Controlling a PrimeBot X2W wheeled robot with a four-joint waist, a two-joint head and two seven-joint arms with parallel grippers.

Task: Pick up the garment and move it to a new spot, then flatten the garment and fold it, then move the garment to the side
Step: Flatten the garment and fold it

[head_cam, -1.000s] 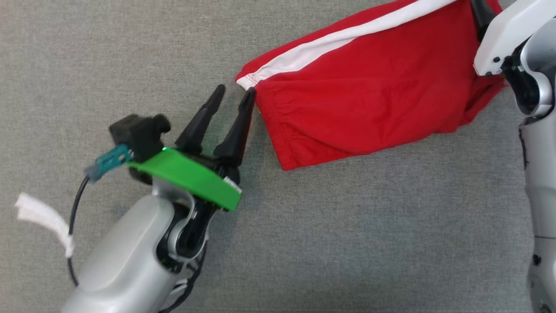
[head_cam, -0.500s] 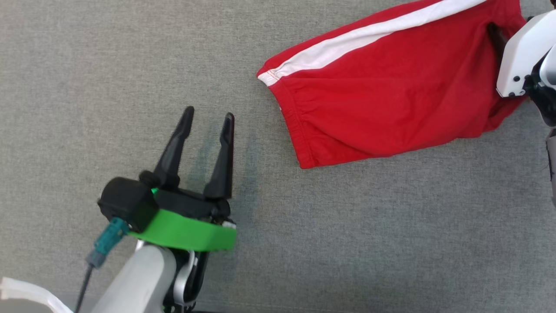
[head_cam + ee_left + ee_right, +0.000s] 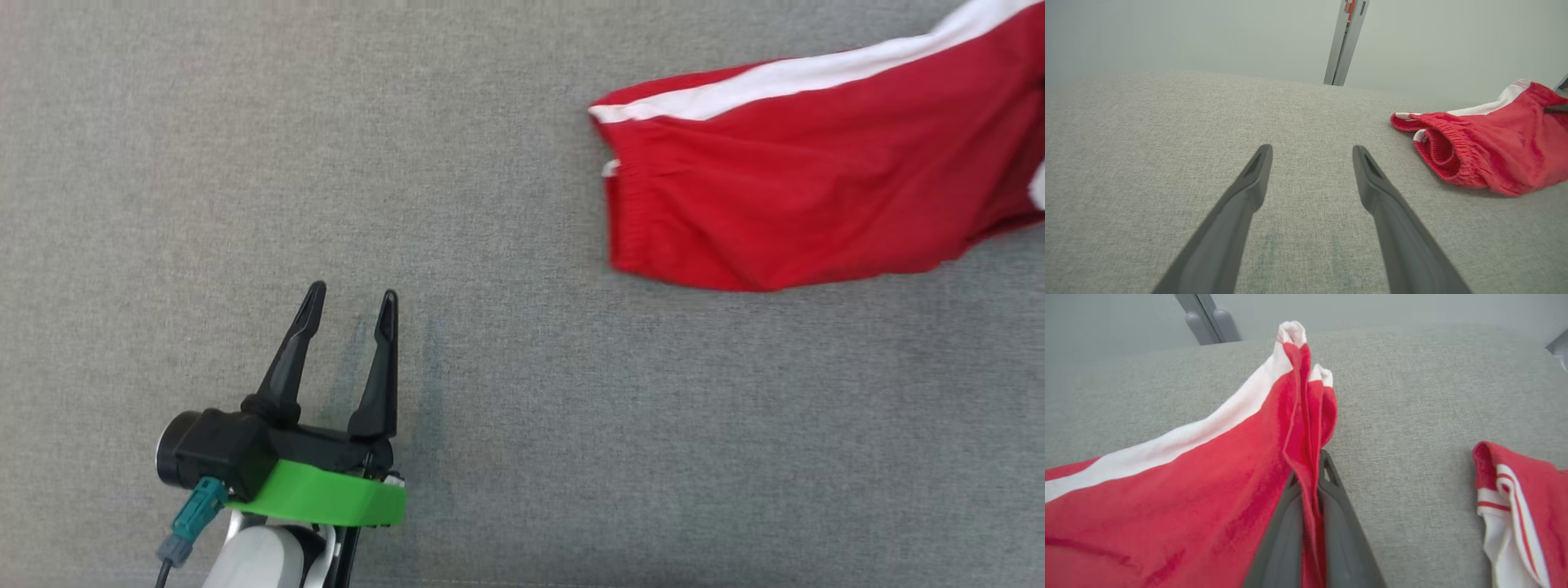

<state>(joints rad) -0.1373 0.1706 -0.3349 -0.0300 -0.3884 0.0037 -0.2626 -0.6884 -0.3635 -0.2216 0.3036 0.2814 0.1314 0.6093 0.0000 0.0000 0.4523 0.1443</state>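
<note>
The garment (image 3: 800,188) is a pair of red shorts with a white side stripe, lying at the upper right of the grey cloth surface in the head view. My left gripper (image 3: 351,296) stands open at the lower left, well apart from the garment, with nothing between its fingers. The left wrist view shows the left gripper (image 3: 1311,153) spread over bare surface, with the garment's elastic waistband (image 3: 1453,151) off to the right. My right gripper (image 3: 1309,473) is shut on a bunched fold of the garment (image 3: 1208,477), which drapes away to the left.
A grey fabric-covered table (image 3: 245,163) lies under everything. Another red and white piece of cloth (image 3: 1515,506) lies at the right of the right wrist view. A grey post (image 3: 1345,41) stands beyond the table's far edge.
The garment has slid to the right, drawn by the right arm, which has left the head view. My open left gripper has pulled back from the garment's corner toward the lower left.
</note>
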